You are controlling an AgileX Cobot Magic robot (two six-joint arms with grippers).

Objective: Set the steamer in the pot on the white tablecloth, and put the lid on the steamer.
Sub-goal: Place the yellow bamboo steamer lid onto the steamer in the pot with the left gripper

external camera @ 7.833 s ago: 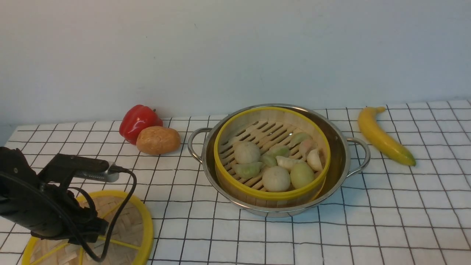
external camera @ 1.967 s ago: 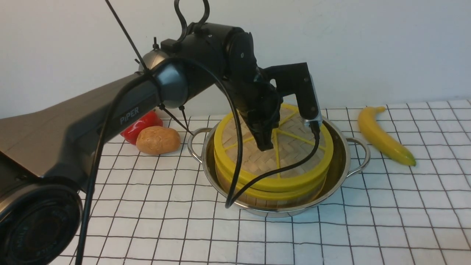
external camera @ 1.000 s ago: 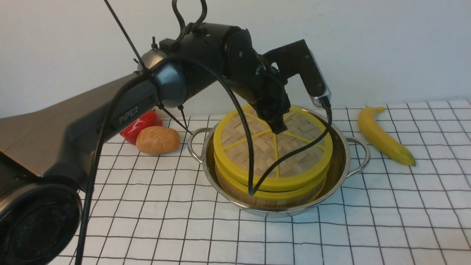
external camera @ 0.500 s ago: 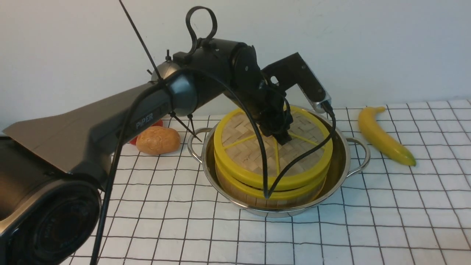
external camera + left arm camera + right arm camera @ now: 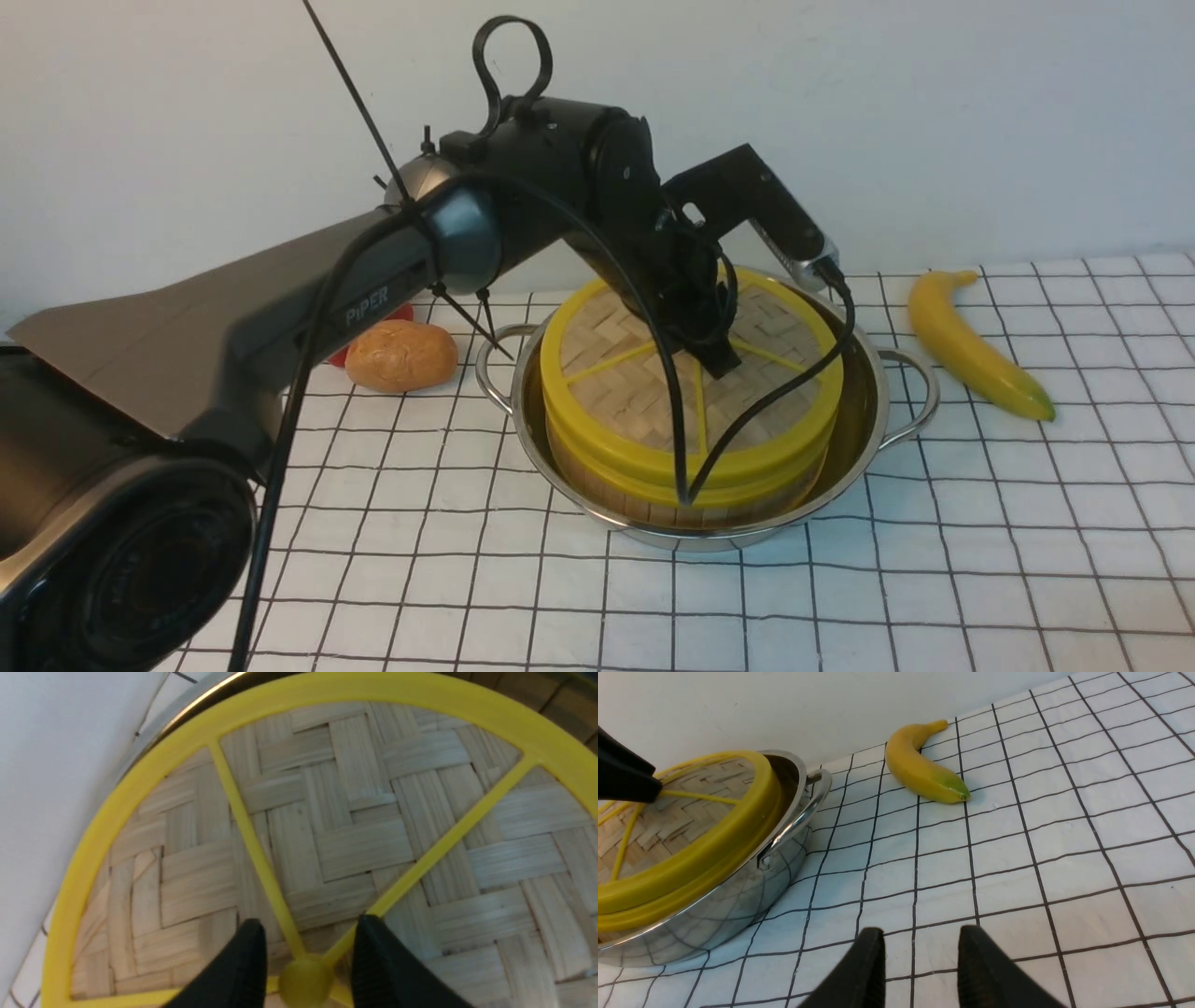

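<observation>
The left hand (image 5: 306, 952) hangs over the lid (image 5: 691, 373), fingers parted either side of the knob (image 5: 306, 980), gripping nothing. Lid sits on the steamer (image 5: 686, 481) in the pot (image 5: 864, 392); gripping the knob to settle it, then withdrawing, seems left. The right hand (image 5: 920, 963) idles open, empty.

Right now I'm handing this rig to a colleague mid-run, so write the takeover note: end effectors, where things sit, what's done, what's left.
Left end effector: open, fingers on either side of the lid's centre knob, apparently not gripping.
Right end effector: open, empty, above the white tablecloth beside the pot.
Steamer: in the pot.
Lid: resting on the steamer, rims lined up.
Done: steamer placed; lid on, but not yet fully settled.
Left: close on the knob, settle the lid, let go, then lift the left arm clear without catching the knob.
</observation>
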